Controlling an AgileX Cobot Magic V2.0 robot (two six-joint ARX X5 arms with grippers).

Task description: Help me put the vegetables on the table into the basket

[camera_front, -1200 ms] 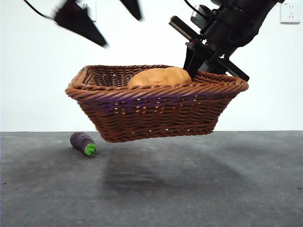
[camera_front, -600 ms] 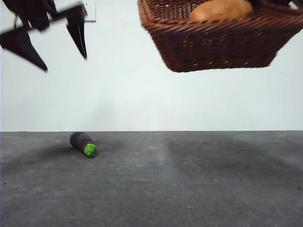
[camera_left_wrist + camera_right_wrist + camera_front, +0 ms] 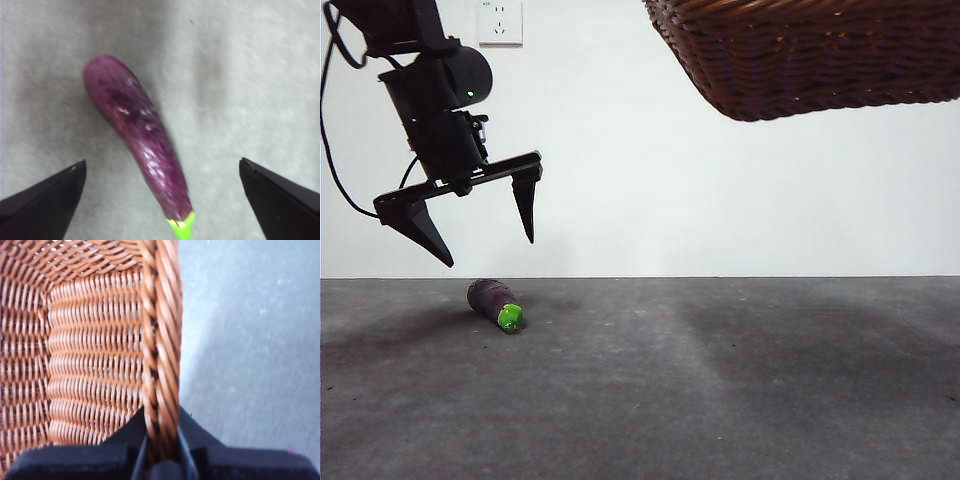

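Note:
A dark purple eggplant (image 3: 495, 303) with a green cap lies on the grey table (image 3: 720, 380) at the left. My left gripper (image 3: 480, 225) hangs open just above it. In the left wrist view the eggplant (image 3: 137, 132) lies between the two spread jaws. My right gripper (image 3: 162, 455) is shut on the braided rim (image 3: 160, 340) of the wicker basket and holds it high in the air. The basket (image 3: 810, 60) shows at the top right of the front view. The corn and the potato are out of view.
A white wall with a socket (image 3: 500, 22) stands behind the table. The basket hangs well above the table surface at the right.
The basket rose up and to the right, so its top left the picture. My left gripper came down over the eggplant.

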